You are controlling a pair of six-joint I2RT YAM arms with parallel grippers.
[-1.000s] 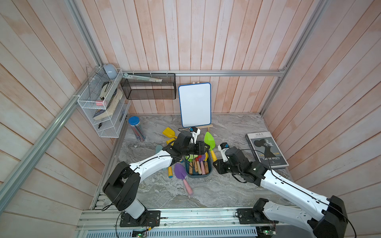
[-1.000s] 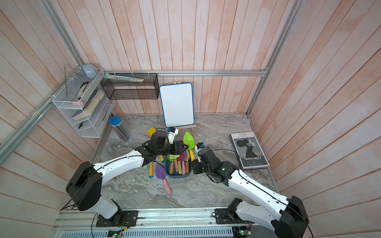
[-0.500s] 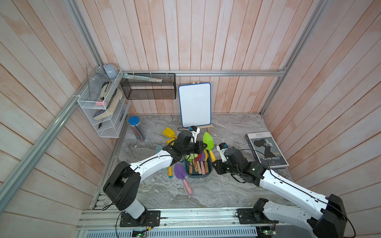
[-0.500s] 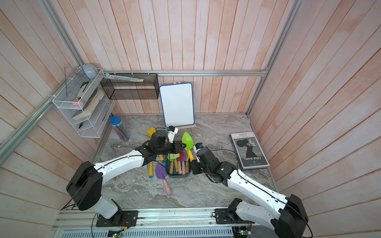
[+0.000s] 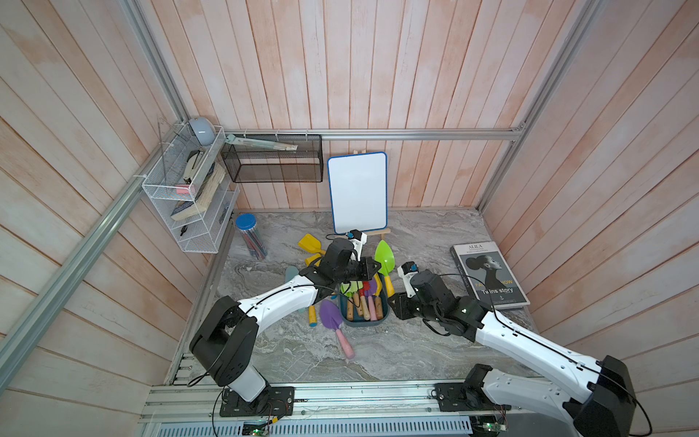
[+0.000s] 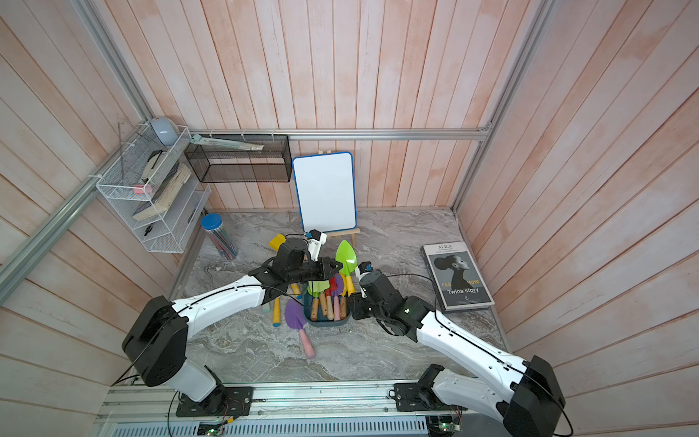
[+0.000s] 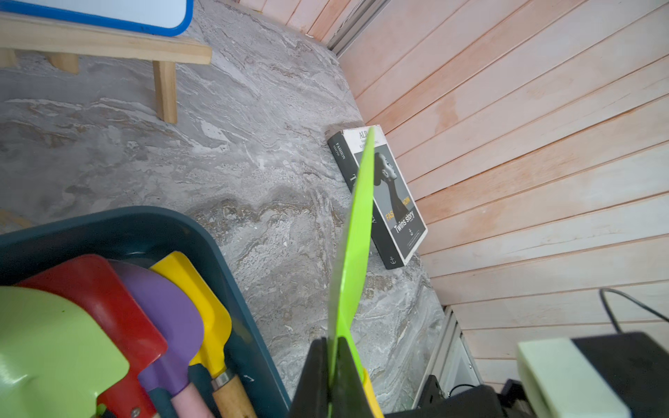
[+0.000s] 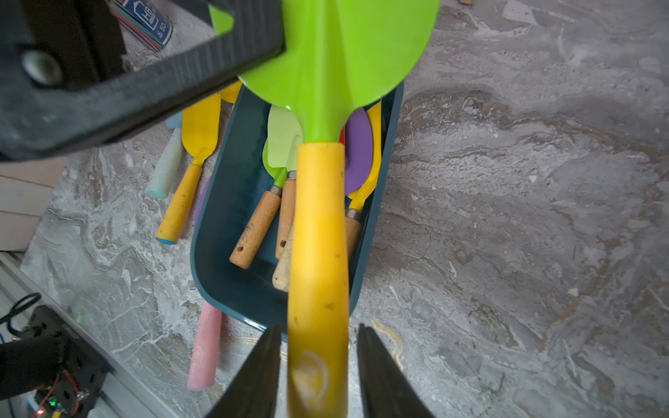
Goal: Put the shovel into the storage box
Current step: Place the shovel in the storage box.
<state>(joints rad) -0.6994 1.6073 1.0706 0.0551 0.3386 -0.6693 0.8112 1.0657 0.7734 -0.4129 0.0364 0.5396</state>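
A shovel with a bright green blade and a yellow handle hangs over the right rim of the storage box, a dark teal tub holding several shovels. My left gripper is shut on the edge of the green blade. My right gripper is open. Its jaws stand either side of the handle's end, with a gap on each side. In the right wrist view the tub lies under the handle.
A purple shovel with a pink handle and yellow shovels lie on the table left of the tub. A whiteboard stands behind. A book lies at the right, a pencil jar at the left.
My left gripper has shut on the green blade. My right gripper's jaws have parted from the yellow handle. The shovel has barely moved.
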